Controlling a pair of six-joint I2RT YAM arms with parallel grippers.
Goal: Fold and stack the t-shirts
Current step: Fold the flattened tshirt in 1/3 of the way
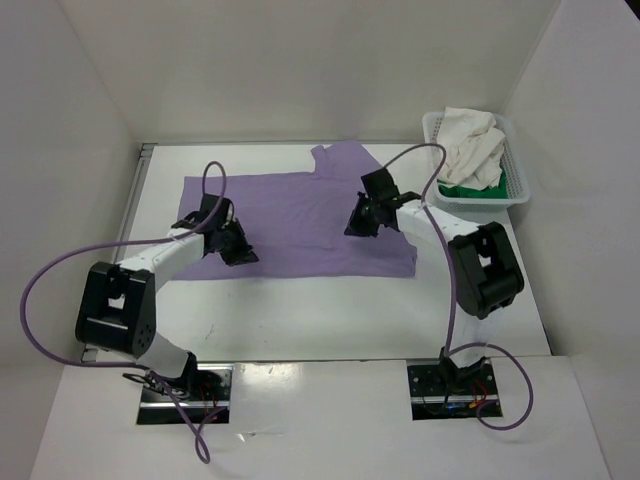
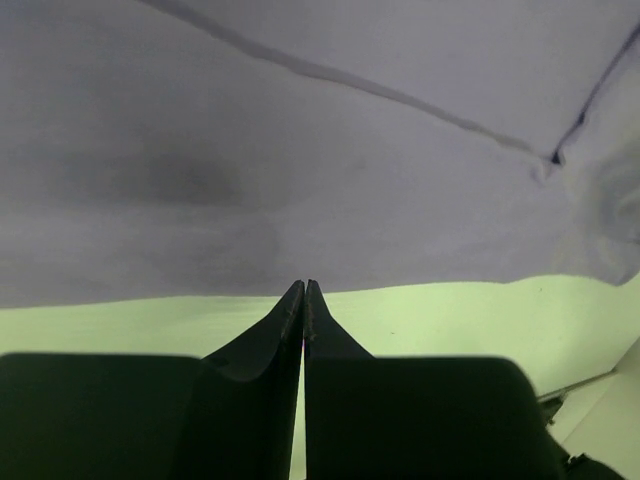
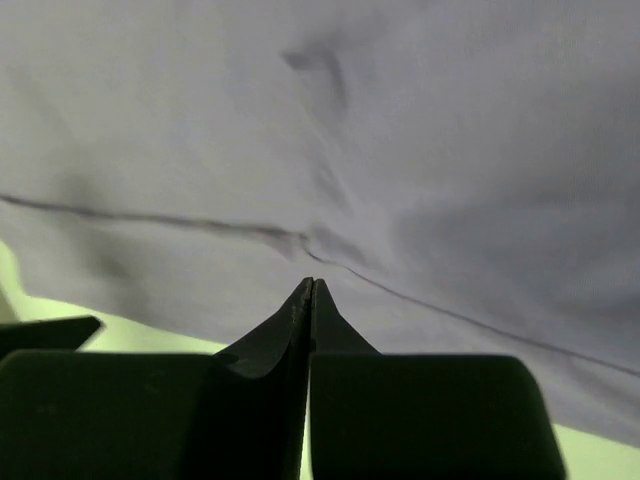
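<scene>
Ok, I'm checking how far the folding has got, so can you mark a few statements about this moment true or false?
1. The lavender t-shirt lies flat on the table. True.
2. The cream t-shirt is folded on the table. False: it lies bunched in the basket.
3. The left gripper and the right gripper are both shut, down at the lavender cloth. True.
4. The green t-shirt is stacked on the lavender one. False: it is in the basket, under the cream one.
</scene>
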